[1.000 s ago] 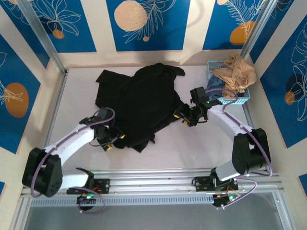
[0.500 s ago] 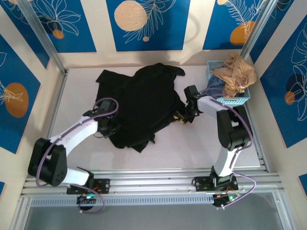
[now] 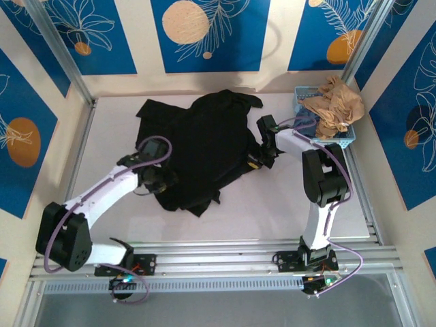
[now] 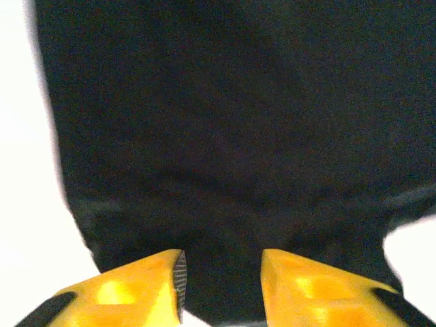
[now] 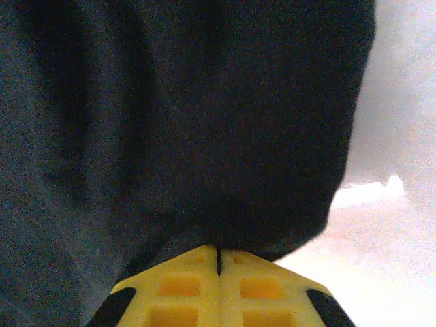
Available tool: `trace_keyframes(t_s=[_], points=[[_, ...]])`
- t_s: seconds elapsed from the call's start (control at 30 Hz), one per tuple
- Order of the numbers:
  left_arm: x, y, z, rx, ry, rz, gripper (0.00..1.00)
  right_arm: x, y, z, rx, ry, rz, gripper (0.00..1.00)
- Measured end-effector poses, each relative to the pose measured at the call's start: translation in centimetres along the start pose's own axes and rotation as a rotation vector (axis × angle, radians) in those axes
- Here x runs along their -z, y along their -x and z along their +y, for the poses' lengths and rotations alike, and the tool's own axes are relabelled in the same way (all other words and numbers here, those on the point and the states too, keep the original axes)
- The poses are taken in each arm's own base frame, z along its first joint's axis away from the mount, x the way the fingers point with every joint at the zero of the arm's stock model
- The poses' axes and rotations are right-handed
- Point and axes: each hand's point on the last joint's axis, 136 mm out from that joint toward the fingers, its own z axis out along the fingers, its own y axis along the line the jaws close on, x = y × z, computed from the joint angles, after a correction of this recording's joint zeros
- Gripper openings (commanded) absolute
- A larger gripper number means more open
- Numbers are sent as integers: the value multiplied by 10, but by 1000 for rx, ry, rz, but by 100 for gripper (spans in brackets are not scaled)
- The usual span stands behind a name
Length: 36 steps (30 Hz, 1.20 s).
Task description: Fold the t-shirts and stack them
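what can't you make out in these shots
- Right wrist: the right gripper's yellow fingers are shut at the edge of the large black cloth t-shirt; its fold hides whether cloth is caught.
- Left wrist: the left gripper's fingers stand apart; blur hides whether cloth lies between them.
- Top view: crumpled tan cloth hides what else the blue plastic basket holds.

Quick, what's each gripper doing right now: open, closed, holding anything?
Left gripper: open, jaws apart over the edge of the black shirt.
Right gripper: closed, apparently pinching the black shirt.
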Motion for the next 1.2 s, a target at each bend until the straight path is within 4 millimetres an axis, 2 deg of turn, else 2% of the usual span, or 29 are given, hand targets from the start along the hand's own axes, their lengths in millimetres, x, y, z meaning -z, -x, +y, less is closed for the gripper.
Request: trace_keyframes(t_s=[0.07, 0.13, 0.27, 0.43, 0.53, 0.63, 0.9, 0.93, 1.07, 1.17, 1.2], points=[[-4, -33, -18, -105, -31, 72, 53, 5, -3, -1, 10, -5, 2, 35], [-8, -58, -32, -206, -50, 115, 56, 13, -5, -1, 24, -8, -3, 45], [-23, -93, -43, -375, -18, 182, 57, 43, -9, 3, 53, 23, -52, 51], [-42, -104, -37, -446, 47, 214, 54, 90, -15, 14, 83, 102, -133, 52], [-49, -107, -38, -476, 67, 227, 54, 105, -18, 16, 89, 128, -159, 52], [-56, -111, -40, -501, 79, 241, 53, 109, -21, 11, 80, 132, -165, 52], [-73, -118, -37, -517, 123, 274, 50, 104, -25, -6, 43, 102, -141, 51], [-75, -118, -37, -518, 128, 277, 46, 104, -25, -5, 42, 103, -142, 51], [-78, -116, -35, -527, 148, 263, 16, 105, -28, -7, 38, 105, -141, 51], [-79, -108, -34, -533, 179, 227, 1, 103, -30, -9, 34, 104, -136, 50], [-78, -105, -33, -535, 191, 212, 0, 103, -30, -10, 34, 103, -136, 50]])
